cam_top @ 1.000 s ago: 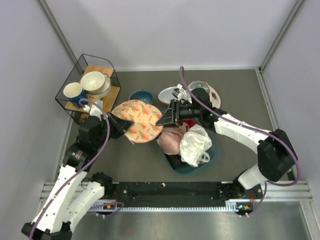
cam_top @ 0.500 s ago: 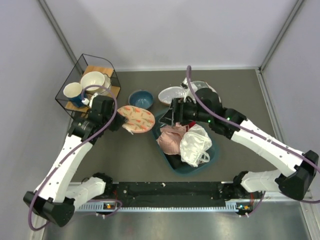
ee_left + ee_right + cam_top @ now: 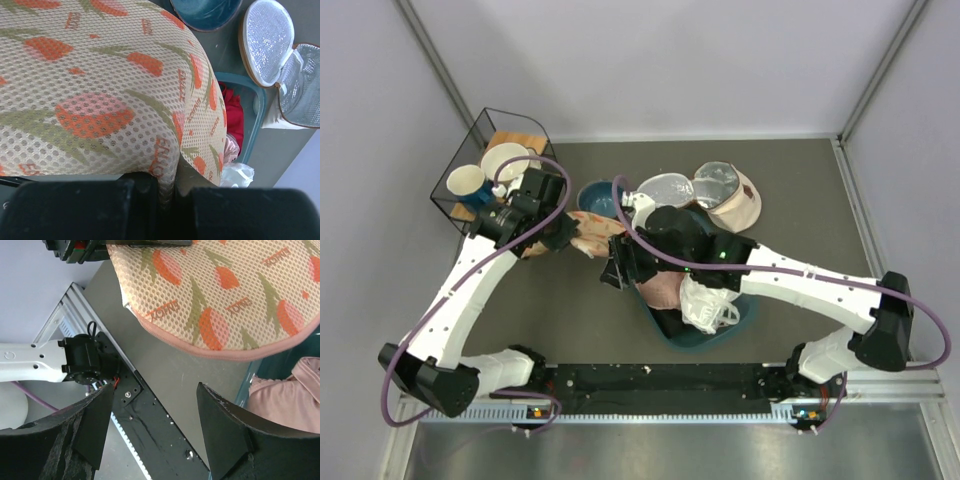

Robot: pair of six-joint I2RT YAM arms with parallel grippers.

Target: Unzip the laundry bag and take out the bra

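The laundry bag [image 3: 592,231], peach-pink mesh with orange-red print, hangs in the air, tilted. My left gripper [image 3: 558,233] is shut on its left edge; in the left wrist view the mesh [image 3: 100,90] fills much of the frame and its edge is pinched between the jaws [image 3: 167,192]. My right gripper [image 3: 615,266] is open and empty, just at the bag's near right side. In the right wrist view the bag [image 3: 220,290] with its pink zip edge is above the spread fingers [image 3: 95,430], apart from them. The bra is hidden.
A teal basin [image 3: 738,318] holds a pale pink lacy garment [image 3: 663,290], a white glossy bundle [image 3: 708,300] and something red [image 3: 232,112]. A blue bowl [image 3: 598,194] and an open beige pouch with silver lining [image 3: 720,190] lie behind. A wire basket with cups [image 3: 490,170] stands far left.
My left gripper has moved farther from the arm bases with the bag, which now looks narrower. My right gripper has swung left from the bag's right edge to its near side.
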